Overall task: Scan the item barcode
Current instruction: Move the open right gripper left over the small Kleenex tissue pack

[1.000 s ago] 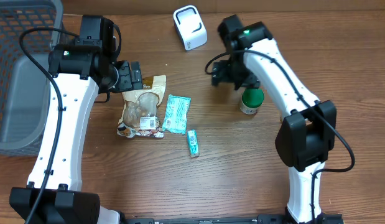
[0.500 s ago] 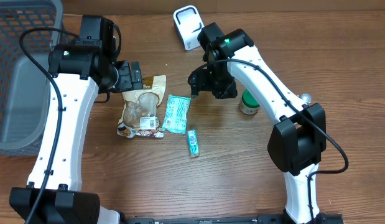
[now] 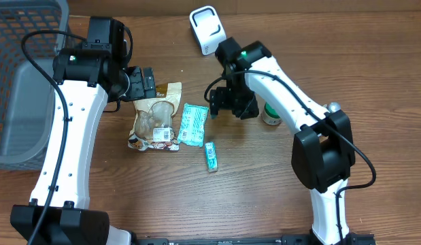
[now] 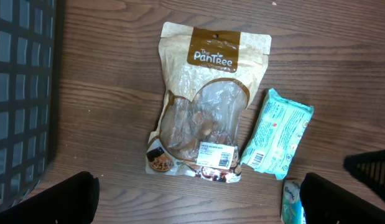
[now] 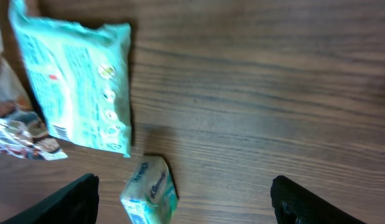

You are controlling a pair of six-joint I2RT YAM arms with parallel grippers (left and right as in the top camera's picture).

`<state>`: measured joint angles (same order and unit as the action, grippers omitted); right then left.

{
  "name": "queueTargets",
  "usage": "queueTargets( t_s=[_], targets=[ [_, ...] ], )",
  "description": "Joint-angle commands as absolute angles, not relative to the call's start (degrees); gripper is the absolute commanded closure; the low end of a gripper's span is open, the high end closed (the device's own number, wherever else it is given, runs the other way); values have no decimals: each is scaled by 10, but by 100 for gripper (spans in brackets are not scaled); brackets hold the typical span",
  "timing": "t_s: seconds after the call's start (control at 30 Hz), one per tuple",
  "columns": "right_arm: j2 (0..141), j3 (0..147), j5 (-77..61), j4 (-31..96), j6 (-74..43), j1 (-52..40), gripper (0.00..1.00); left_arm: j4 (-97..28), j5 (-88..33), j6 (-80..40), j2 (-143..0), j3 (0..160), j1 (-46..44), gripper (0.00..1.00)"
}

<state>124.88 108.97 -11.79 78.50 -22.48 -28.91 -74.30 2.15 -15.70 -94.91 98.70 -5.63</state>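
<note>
A tan snack bag (image 3: 156,119) (image 4: 208,106), a teal wipes packet (image 3: 194,124) (image 4: 278,140) (image 5: 77,87) and a small Kleenex tissue pack (image 3: 211,156) (image 5: 150,196) lie flat in the middle of the table. My right gripper (image 3: 227,105) (image 5: 185,199) hovers open just right of the teal packet. In its wrist view the tissue pack sits between the fingers, nearer the left one, and is not gripped. My left gripper (image 3: 143,83) (image 4: 195,202) is open above the snack bag and holds nothing. The white scanner (image 3: 208,30) stands at the back.
A green-lidded can (image 3: 271,112) stands just right of my right gripper. A dark mesh basket (image 3: 26,82) (image 4: 24,93) fills the far left. The tissue pack's end (image 4: 293,202) shows beside my left gripper's right finger.
My right arm has swung left, from above the green-lidded can to beside the teal packet, and its jaws have narrowed slightly. The left arm and the items have not moved.
</note>
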Motion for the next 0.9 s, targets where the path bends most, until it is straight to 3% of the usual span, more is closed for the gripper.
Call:
queueTargets(
  t_s=[0.0,0.4,0.87],
  targets=[
    [1240,1067,-121,778,-225,-301,15,-743,19,-152,-954,986,-57,0],
    [1240,1057,-121,773,-225,-334,25,-743,19,-152,-954,986,-57,0],
    [1240,1048,-106,795,-258,-416,26,-743,19,-152,-954,986,-57,0]
  ],
)
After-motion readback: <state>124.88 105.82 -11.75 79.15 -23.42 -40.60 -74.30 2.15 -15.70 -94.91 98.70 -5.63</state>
